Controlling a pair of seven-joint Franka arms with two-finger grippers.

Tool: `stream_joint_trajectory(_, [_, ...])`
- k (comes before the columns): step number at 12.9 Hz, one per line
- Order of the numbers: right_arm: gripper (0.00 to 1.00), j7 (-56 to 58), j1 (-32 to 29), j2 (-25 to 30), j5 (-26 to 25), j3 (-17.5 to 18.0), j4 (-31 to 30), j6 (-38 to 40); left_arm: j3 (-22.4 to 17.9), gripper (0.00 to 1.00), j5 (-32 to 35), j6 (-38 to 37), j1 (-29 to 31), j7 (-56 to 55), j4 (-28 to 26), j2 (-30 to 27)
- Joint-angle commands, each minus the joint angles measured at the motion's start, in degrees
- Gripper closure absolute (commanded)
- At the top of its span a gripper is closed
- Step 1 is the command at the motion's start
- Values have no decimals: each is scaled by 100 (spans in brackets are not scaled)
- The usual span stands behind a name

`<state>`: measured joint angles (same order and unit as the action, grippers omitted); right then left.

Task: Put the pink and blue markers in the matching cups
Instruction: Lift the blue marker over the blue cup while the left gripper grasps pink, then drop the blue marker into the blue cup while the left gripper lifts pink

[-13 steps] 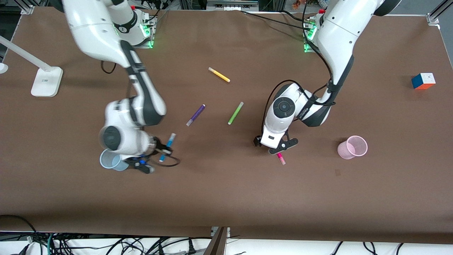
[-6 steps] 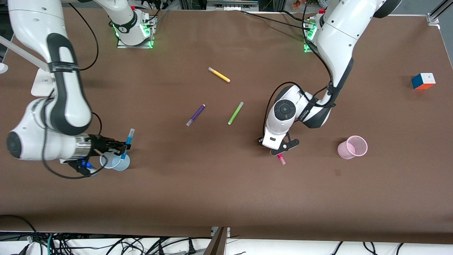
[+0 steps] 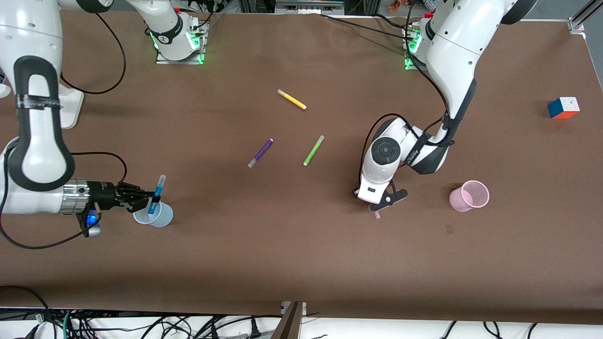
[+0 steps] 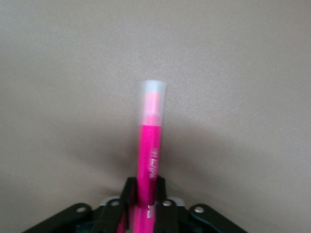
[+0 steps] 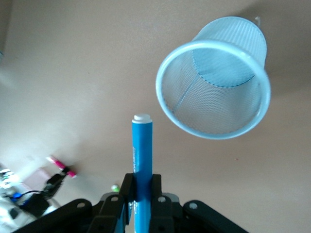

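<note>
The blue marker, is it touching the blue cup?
Apart. The right wrist view shows bare table between the blue marker, clamped in the right gripper, and the blue cup.

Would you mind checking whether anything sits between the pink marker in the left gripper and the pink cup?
Nothing visible does. The left gripper holds the pink marker, and the brown table between it and the pink cup shows bare. The green marker lies off that path, toward the right arm's end.

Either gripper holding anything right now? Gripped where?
Both. The right gripper pinches the blue marker on its barrel, over the blue cup. The left gripper pinches the pink marker on its barrel, capped end protruding.
</note>
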<state>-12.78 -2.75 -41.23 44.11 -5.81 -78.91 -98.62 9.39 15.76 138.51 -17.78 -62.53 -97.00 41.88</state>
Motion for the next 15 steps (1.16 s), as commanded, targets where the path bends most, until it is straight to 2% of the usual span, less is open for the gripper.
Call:
stream_joint_trajectory(1, [100, 169, -331, -218, 370, 106, 165, 281, 10, 94, 182, -52, 2, -136, 76, -31])
stream_joint_trajectory(3, [100, 249, -489, -306, 484, 106, 165, 395, 2, 100, 182, -166, 28, -102, 102, -171])
stream_joint_trajectory(5, [100, 381, -604, -377, 616, 106, 165, 510, 1, 100, 164, -481, 151, 187, 198, -312])
stream_joint_trajectory(6, [55, 381, -604, -377, 617, 106, 165, 510, 28, 100, 103, -840, 221, 354, 356, -339])
stream_joint_trajectory(7, [1, 381, -596, -368, 617, 106, 165, 502, 54, 100, 59, -1296, 266, 530, 627, -339])
stream_joint_trajectory(8, [0, 399, -595, -359, 608, 106, 174, 510, 63, 100, -55, -1805, 275, 610, 952, -339])
stream_joint_trajectory(10, [0, 408, -595, -351, 608, 106, 174, 510, 28, 100, -694, -2510, 379, 855, 1532, -313])
stream_joint_trajectory(12, [0, 373, -578, -289, 529, 106, 270, 536, 54, 99, -1467, -3169, 905, 1067, 1894, -321])
stream_joint_trajectory(13, [0, 329, -534, -246, 259, 97, 479, 711, 63, 97, -1732, -3486, 1090, 1120, 2070, -330])
stream_joint_trajectory(14, [0, 320, -482, -202, -222, 97, 786, 869, 54, 93, -1847, -3881, 1275, 1129, 2315, -330])
stream_joint_trajectory(15, [0, 329, -394, -36, -871, 115, 1033, 949, 72, 97, -1936, -4259, 1486, 1147, 2474, -330])
